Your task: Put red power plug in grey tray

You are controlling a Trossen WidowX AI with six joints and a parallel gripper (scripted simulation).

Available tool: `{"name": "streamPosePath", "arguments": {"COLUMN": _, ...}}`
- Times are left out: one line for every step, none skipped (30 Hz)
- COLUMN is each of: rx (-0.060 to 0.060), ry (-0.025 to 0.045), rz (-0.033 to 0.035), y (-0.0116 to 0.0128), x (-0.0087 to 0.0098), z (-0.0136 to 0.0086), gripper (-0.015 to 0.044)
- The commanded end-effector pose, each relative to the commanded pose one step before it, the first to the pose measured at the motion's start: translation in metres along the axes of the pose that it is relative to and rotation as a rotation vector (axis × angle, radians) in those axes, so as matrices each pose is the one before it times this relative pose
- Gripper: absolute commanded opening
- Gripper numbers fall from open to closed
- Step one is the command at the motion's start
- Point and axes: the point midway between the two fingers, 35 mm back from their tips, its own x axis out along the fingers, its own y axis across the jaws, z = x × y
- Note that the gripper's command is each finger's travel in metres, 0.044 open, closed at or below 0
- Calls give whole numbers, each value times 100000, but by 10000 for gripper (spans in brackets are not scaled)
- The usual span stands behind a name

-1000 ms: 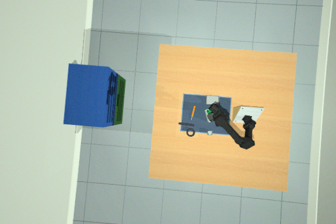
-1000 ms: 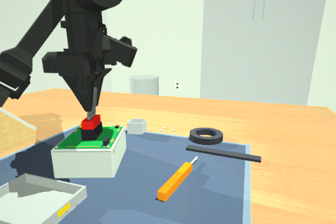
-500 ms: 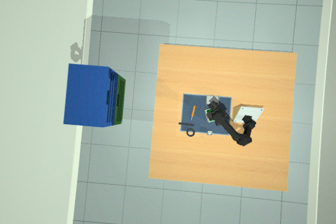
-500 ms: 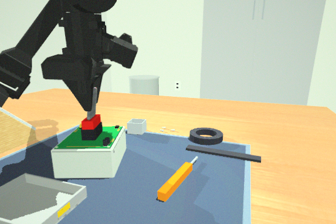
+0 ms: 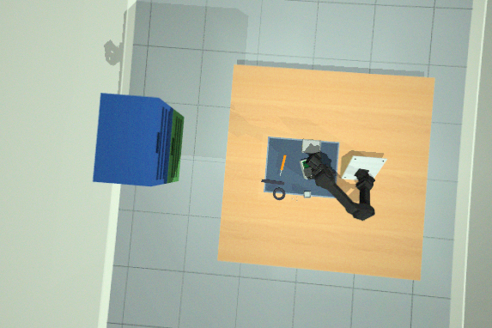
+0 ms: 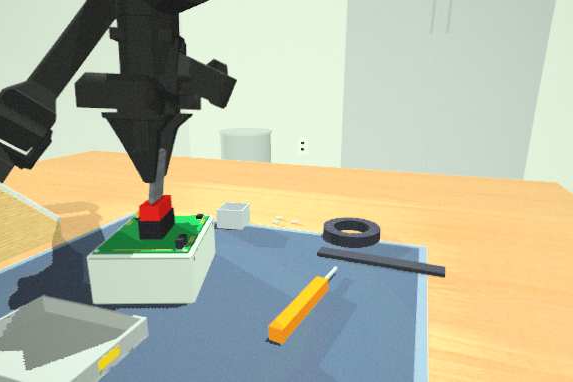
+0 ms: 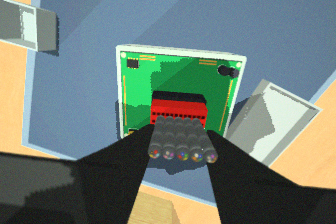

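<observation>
The red power plug sits in its black socket on the green circuit board, which tops a white box. A bundle of grey wires rises from the plug. My gripper stands right above the plug and is shut on it by the grey wires. The grey tray lies on the blue mat beside the box, with nothing in it.
On the blue mat lie an orange screwdriver and a small white cup. A dark bar and a black ring lie at its edge. A blue box stands off the table.
</observation>
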Motion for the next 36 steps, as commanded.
{"name": "streamPosePath", "arguments": {"rx": 730, "ry": -2421, "rz": -5982, "y": 497, "x": -1873, "z": -169, "gripper": 0}}
{"name": "streamPosePath", "arguments": {"rx": -2, "ry": -11, "rz": 1535, "y": -131, "x": 0, "z": -1, "gripper": 0}}
{"name": "streamPosePath", "arguments": {"rx": -4, "ry": -16, "rz": 2091, "y": -178, "x": 0, "z": -2, "gripper": 0}}
{"name": "streamPosePath", "arguments": {"rx": -6, "ry": -16, "rz": 2546, "y": -217, "x": 1, "z": -2, "gripper": 0}}
{"name": "streamPosePath", "arguments": {"rx": -8, "ry": -13, "rz": 2876, "y": -244, "x": 2, "z": -3, "gripper": 0}}
{"name": "streamPosePath", "arguments": {"rx": -10, "ry": -8, "rz": 3061, "y": -259, "x": 2, "z": -3, "gripper": 0}}
{"name": "streamPosePath", "arguments": {"rx": -12, "ry": -1, "rz": 3088, "y": -261, "x": 2, "z": -3, "gripper": 0}}
{"name": "streamPosePath", "arguments": {"rx": -13, "ry": 5, "rz": 2957, "y": -249, "x": 2, "z": -3, "gripper": 0}}
{"name": "streamPosePath", "arguments": {"rx": -13, "ry": 10, "rz": 2674, "y": -224, "x": 2, "z": -2, "gripper": 0}}
{"name": "streamPosePath", "arguments": {"rx": -12, "ry": 13, "rz": 2259, "y": -189, "x": 1, "z": -2, "gripper": 0}}
{"name": "streamPosePath", "arguments": {"rx": -10, "ry": 12, "rz": 1734, "y": -136, "x": -86, "z": -2, "gripper": 0}}
{"name": "streamPosePath", "arguments": {"rx": -5, "ry": 13, "rz": 1127, "y": -94, "x": 0, "z": -1, "gripper": 0}}
{"name": "streamPosePath", "arguments": {"rx": -3, "ry": 6, "rz": 472, "y": -40, "x": -1, "z": 0, "gripper": 0}}
{"name": "streamPosePath", "arguments": {"rx": 2, "ry": 3, "rz": -208, "y": 25, "x": -62, "z": 0, "gripper": 0}}
{"name": "streamPosePath", "arguments": {"rx": 5, "ry": -4, "rz": -875, "y": 72, "x": 0, "z": 1, "gripper": 0}}
{"name": "streamPosePath", "arguments": {"rx": 8, "ry": -8, "rz": -1504, "y": 125, "x": 1, "z": 2, "gripper": 0}}
{"name": "streamPosePath", "arguments": {"rx": 11, "ry": -11, "rz": -2064, "y": 172, "x": 2, "z": 2, "gripper": 0}}
{"name": "streamPosePath", "arguments": {"rx": 13, "ry": -12, "rz": -2526, "y": 211, "x": 3, "z": 2, "gripper": 0}}
{"name": "streamPosePath", "arguments": {"rx": 14, "ry": -11, "rz": -2864, "y": 240, "x": 4, "z": 3, "gripper": 0}}
{"name": "streamPosePath", "arguments": {"rx": 13, "ry": -7, "rz": -3056, "y": 257, "x": 5, "z": 3, "gripper": 0}}
{"name": "streamPosePath", "arguments": {"rx": 18, "ry": 11, "rz": -3098, "y": 262, "x": -157, "z": 2, "gripper": 0}}
{"name": "streamPosePath", "arguments": {"rx": 6, "ry": -3, "rz": -2963, "y": 250, "x": 4, "z": 3, "gripper": 0}}
{"name": "streamPosePath", "arguments": {"rx": 7, "ry": 11, "rz": -2692, "y": 229, "x": 5, "z": 2, "gripper": 0}}
{"name": "streamPosePath", "arguments": {"rx": 9, "ry": 26, "rz": -2288, "y": 182, "x": -159, "z": 1, "gripper": 0}}
{"name": "streamPosePath", "arguments": {"rx": 1, "ry": 9, "rz": -1761, "y": 150, "x": 2, "z": 2, "gripper": 0}}
{"name": "streamPosePath", "arguments": {"rx": 3, "ry": 18, "rz": -1164, "y": 88, "x": -92, "z": 0, "gripper": 0}}
{"name": "streamPosePath", "arguments": {"rx": -1, "ry": 6, "rz": -507, "y": 44, "x": 1, "z": 0, "gripper": 0}}
{"name": "streamPosePath", "arguments": {"rx": 0, "ry": 3, "rz": 167, "y": -22, "x": -55, "z": -1, "gripper": 0}}
{"name": "streamPosePath", "arguments": {"rx": -2, "ry": -5, "rz": 837, "y": -71, "x": 0, "z": -1, "gripper": 0}}
{"name": "streamPosePath", "arguments": {"rx": -3, "ry": -12, "rz": 1469, "y": -125, "x": 0, "z": -1, "gripper": 0}}
{"name": "streamPosePath", "arguments": {"rx": -4, "ry": -15, "rz": 2033, "y": -173, "x": 0, "z": -2, "gripper": 0}}
{"name": "streamPosePath", "arguments": {"rx": -6, "ry": -16, "rz": 2501, "y": -213, "x": 1, "z": -2, "gripper": 0}}
{"name": "streamPosePath", "arguments": {"rx": -8, "ry": -14, "rz": 2846, "y": -241, "x": 2, "z": -3, "gripper": 0}}
{"name": "streamPosePath", "arguments": {"rx": -10, "ry": -9, "rz": 3048, "y": -258, "x": 2, "z": -3, "gripper": 0}}
{"name": "streamPosePath", "arguments": {"rx": -11, "ry": -2, "rz": 3093, "y": -261, "x": 2, "z": -3, "gripper": 0}}
{"name": "streamPosePath", "arguments": {"rx": -13, "ry": 4, "rz": 2979, "y": -250, "x": 2, "z": -3, "gripper": 0}}
